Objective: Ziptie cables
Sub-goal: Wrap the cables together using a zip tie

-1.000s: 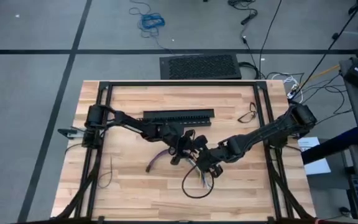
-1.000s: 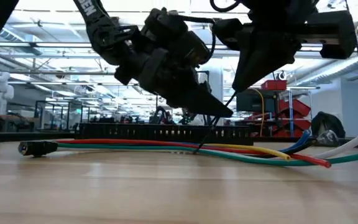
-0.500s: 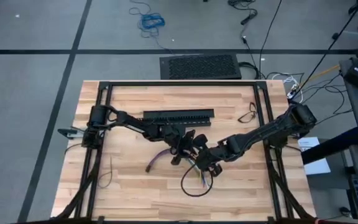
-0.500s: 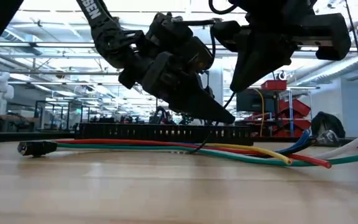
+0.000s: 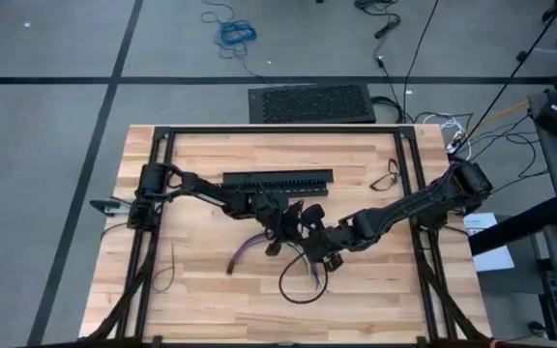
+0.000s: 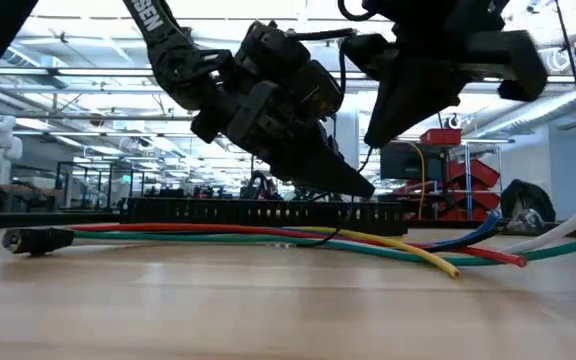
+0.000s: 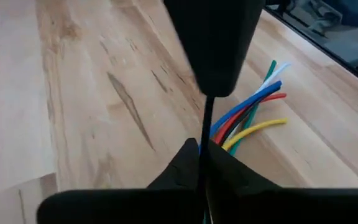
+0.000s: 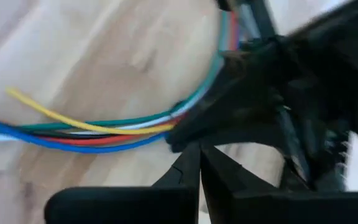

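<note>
Two pincers above the cables (image 6: 268, 236)

Grey tiled floor (image 5: 46, 58), black floor mat (image 5: 311, 103), ceiling lights (image 6: 88, 45)

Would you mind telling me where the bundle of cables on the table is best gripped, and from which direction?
Probably mid-length, coming straight down from above. The cables lie flat on the wooden table and run close together there, while their free ends fan apart, so one pinch across the middle should catch them all.
</note>
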